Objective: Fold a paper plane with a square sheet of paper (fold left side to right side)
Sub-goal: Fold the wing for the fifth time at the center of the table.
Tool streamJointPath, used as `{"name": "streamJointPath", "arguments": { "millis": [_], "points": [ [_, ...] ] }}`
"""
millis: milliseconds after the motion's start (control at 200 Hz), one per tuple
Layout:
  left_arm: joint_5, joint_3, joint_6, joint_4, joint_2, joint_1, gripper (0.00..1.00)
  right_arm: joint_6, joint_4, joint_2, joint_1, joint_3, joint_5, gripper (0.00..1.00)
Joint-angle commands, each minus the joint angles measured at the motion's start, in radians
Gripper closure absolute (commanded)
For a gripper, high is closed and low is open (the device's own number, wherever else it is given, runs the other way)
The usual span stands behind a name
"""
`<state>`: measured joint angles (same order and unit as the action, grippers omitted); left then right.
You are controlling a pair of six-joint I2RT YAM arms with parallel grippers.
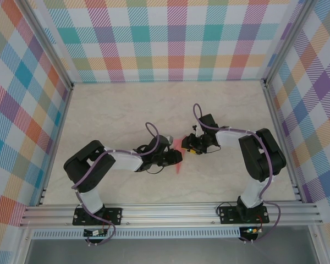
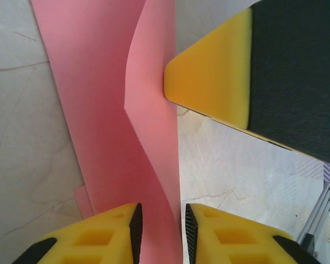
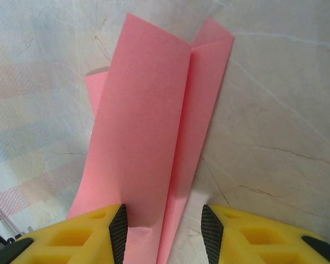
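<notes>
Paper [image 3: 148, 126] between left hand [image 2: 160, 214], right hand [image 3: 164, 214]

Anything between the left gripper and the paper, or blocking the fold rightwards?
Nothing: the sheet runs between the left gripper's fingers. On its right, the right gripper's finger touches the raised fold.

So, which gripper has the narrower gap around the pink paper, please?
The left gripper: its gap around the paper is slim, while the right gripper stands wider open.

Overhead; 2 close wrist views share paper [image 2: 99, 82].
</notes>
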<state>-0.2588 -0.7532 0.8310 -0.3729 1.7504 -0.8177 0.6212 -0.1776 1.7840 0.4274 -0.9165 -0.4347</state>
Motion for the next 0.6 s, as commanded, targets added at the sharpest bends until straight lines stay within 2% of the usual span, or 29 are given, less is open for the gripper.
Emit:
{"name": "streamJointPath", "arguments": {
  "millis": [0, 65, 175, 355, 595],
  "points": [
    [-0.022, 0.023, 0.006, -0.033, -0.061, 0.028, 0.63, -0.010, -0.046, 0.049, 0.010, 0.011, 0.057, 0.56],
    [-0.023, 0.037, 0.024, -0.035, -0.076, 0.045, 0.59, -0.009, -0.045, 0.048, 0.010, 0.012, 0.059, 0.56],
    [-0.040, 0.040, 0.051, -0.042, -0.073, 0.083, 0.57, -0.011, -0.045, 0.046, 0.011, 0.013, 0.057, 0.56],
    [-0.095, 0.006, 0.079, -0.105, -0.012, 0.121, 0.58, -0.013, -0.048, 0.045, 0.011, 0.011, 0.057, 0.56],
    [-0.105, -0.052, 0.079, -0.099, 0.062, 0.129, 0.63, -0.014, -0.052, 0.045, 0.010, 0.008, 0.056, 0.56]
  ]
}}
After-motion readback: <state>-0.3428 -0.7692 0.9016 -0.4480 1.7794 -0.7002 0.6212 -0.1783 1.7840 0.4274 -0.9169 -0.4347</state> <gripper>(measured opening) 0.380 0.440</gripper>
